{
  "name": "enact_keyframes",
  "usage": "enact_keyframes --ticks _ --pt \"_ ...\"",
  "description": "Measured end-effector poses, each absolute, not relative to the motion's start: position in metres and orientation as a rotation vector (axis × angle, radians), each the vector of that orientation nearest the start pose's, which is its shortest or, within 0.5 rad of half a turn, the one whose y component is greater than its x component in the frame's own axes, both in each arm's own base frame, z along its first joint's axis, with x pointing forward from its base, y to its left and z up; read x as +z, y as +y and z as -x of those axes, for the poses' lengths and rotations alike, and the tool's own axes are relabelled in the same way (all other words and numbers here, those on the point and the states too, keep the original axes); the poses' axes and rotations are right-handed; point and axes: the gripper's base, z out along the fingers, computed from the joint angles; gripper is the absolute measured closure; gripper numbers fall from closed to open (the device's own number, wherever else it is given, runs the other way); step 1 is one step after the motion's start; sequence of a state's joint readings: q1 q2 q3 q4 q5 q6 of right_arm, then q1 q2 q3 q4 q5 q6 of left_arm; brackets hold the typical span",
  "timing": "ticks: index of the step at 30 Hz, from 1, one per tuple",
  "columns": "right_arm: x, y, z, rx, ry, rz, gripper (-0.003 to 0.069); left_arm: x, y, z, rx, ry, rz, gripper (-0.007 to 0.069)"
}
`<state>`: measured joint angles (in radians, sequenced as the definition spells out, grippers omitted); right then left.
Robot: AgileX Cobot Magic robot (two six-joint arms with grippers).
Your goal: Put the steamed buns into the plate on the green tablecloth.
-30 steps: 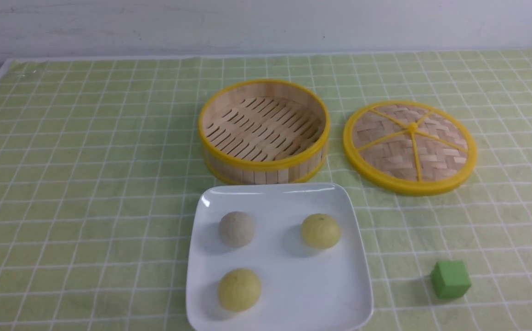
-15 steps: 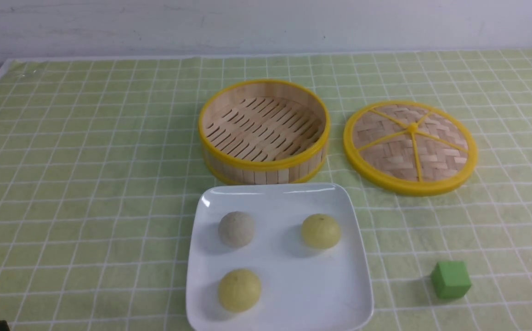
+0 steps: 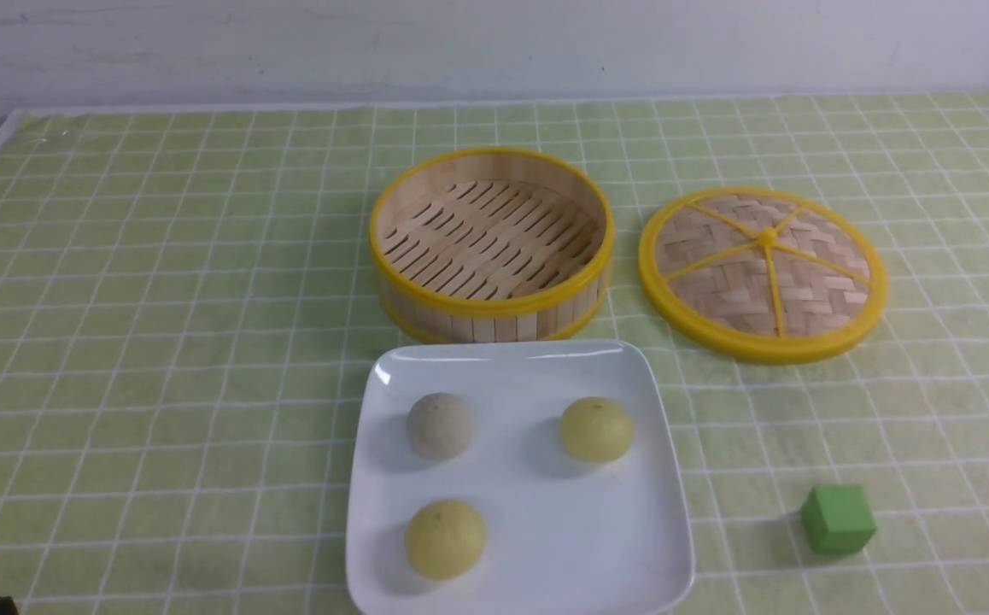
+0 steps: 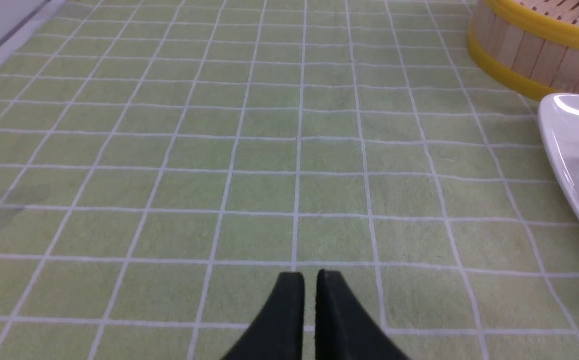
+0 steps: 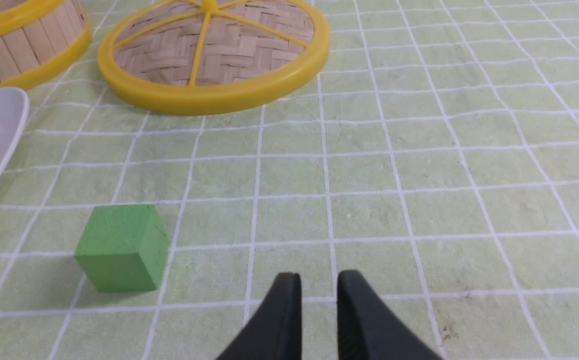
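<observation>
Yellow-green and ruled with thin white lines, the green tablecloth [image 3: 161, 342] spreads under everything, with a whitish wall [image 3: 494, 51] beyond its far edge. On it sits the glossy white square plate [image 3: 563, 530], rounded at the corners and raised at the rim, its near edge running to the bottom of the front view. Just beyond the plate is the round bamboo steamer basket [image 3: 494, 239], yellow-rimmed, with slats across its floor; I cannot tell whether basket and plate touch. Right of the basket, a little apart from it, the woven lid [image 3: 716, 290] lies flat, its yellow knob upward.

The left gripper [image 4: 310, 275] has its dark fingertips parted by a narrow gap, with nothing between them. The right gripper [image 5: 319, 275] stands somewhat wider, also holding nothing; both are over cloth, apart from the buns.

All three steamed buns are already inside the plate, spaced well apart: a pale yellow bun [image 3: 445, 539] near left, another yellow bun [image 3: 596, 430] far right, and a greyish-beige bun [image 3: 440, 425] far left. The green cube [image 3: 838, 519] rests on the cloth, right of the plate and clear of it
</observation>
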<state>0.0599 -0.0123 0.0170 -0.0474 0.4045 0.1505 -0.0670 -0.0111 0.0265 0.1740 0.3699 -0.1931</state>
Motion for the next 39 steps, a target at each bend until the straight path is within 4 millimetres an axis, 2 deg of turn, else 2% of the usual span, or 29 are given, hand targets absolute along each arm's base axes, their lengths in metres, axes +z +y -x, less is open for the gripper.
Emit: enact_keyframes --ticks 39 --pt "0.1719 0.0014 -0.0515 0.096 1.893 -0.057 0.0484 0.1720 0.0022 -0.0529 -0.009 1.864 0.009 0.0526"
